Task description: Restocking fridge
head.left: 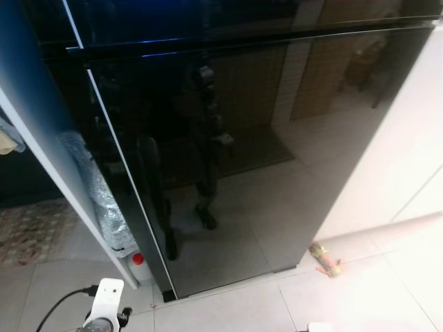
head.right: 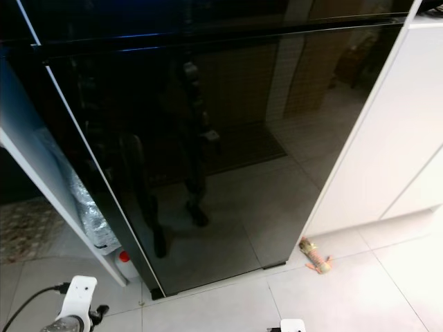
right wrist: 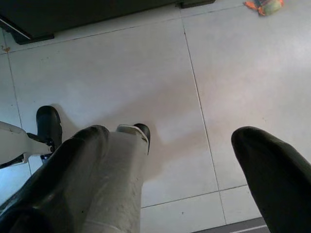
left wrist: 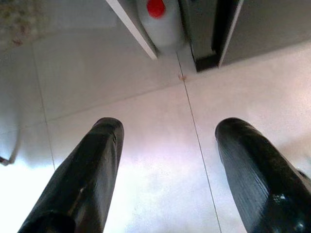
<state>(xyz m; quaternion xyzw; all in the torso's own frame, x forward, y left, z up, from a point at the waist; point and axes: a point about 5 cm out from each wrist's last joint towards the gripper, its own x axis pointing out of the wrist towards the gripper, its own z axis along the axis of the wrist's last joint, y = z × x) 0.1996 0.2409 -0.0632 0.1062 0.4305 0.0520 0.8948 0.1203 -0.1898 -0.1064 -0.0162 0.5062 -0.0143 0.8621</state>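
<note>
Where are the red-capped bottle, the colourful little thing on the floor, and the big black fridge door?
red-capped bottle (left wrist: 156, 8): left wrist view, on its red cap.
colourful floor item (head.left: 324, 259): left eye view, its middle.
black fridge door (head.left: 263, 138): left eye view, glossy front panel.

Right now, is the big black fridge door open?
No, the fridge door is shut flat, its glossy black front just reflecting the room.

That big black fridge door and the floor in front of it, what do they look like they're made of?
The fridge door looks like black glass or a high-gloss panel: it mirrors the robot and the room behind it. The floor looks like pale glazed tile: thin grout lines split it into large squares, and it has a soft sheen.
</note>
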